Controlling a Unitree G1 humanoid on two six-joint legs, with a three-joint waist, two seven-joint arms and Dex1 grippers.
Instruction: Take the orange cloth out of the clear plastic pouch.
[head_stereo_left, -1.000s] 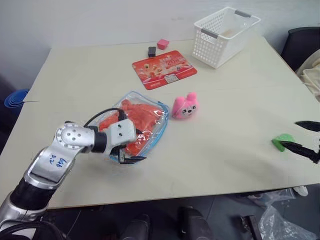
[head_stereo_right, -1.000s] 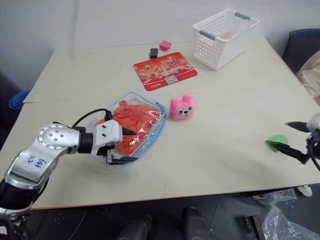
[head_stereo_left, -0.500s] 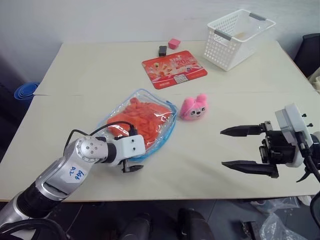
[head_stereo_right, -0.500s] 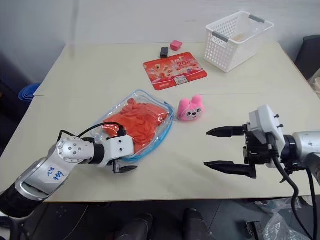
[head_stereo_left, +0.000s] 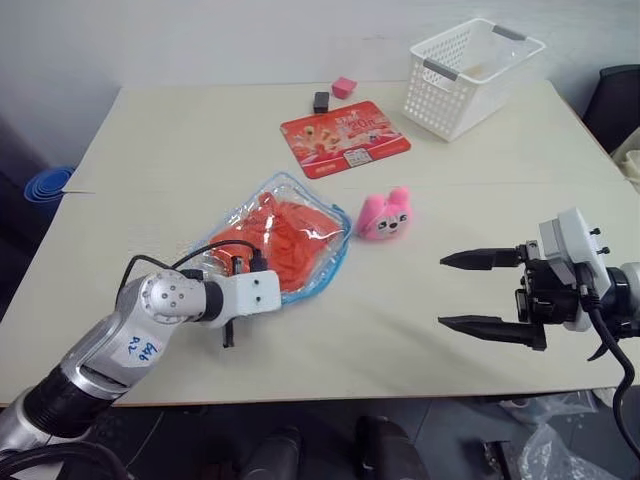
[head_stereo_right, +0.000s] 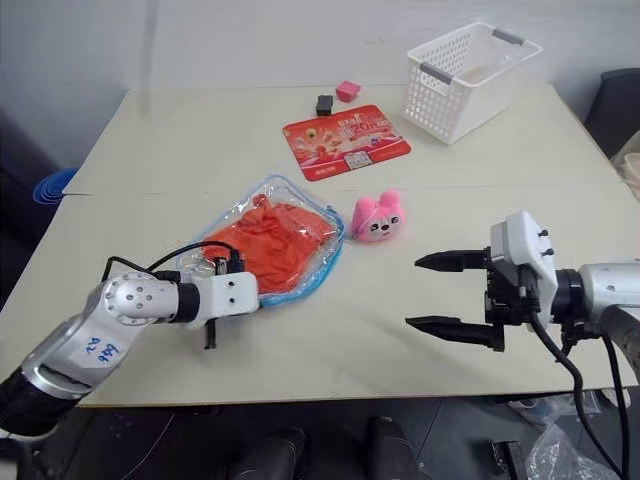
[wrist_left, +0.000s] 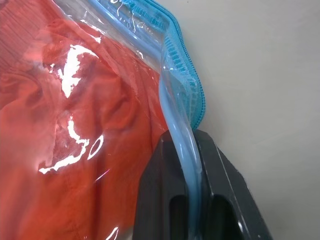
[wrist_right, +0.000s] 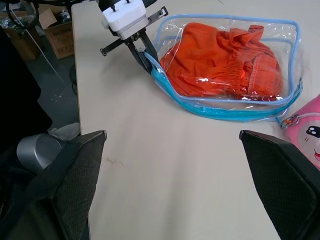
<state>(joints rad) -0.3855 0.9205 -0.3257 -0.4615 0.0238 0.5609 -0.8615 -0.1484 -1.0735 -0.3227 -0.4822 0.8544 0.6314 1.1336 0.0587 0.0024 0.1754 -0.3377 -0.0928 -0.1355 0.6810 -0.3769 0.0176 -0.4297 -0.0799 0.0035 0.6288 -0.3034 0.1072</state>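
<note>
The clear plastic pouch (head_stereo_left: 258, 200) with light blue piping lies flat on the table, left of centre. The orange cloth (head_stereo_left: 278, 238) is bunched up inside it. My left gripper (wrist_right: 148, 61) is shut on the pouch's blue-edged near corner. In the left wrist view the blue piping (wrist_left: 185, 135) runs down between the two black fingers (wrist_left: 160, 195). My right gripper (head_stereo_left: 441, 292) hovers open and empty over the table's right side, pointing left toward the pouch and well apart from it.
A pink plush toy (head_stereo_left: 383, 215) sits just right of the pouch. Farther back lie a red printed card (head_stereo_left: 345, 137), a small black item (head_stereo_left: 320, 101) and a pink block (head_stereo_left: 344, 87). A white lattice basket (head_stereo_left: 472, 62) stands at the back right.
My left gripper has gone from open to shut on the pouch's near corner. My right gripper swung in from the table's right edge toward the middle, staying open.
</note>
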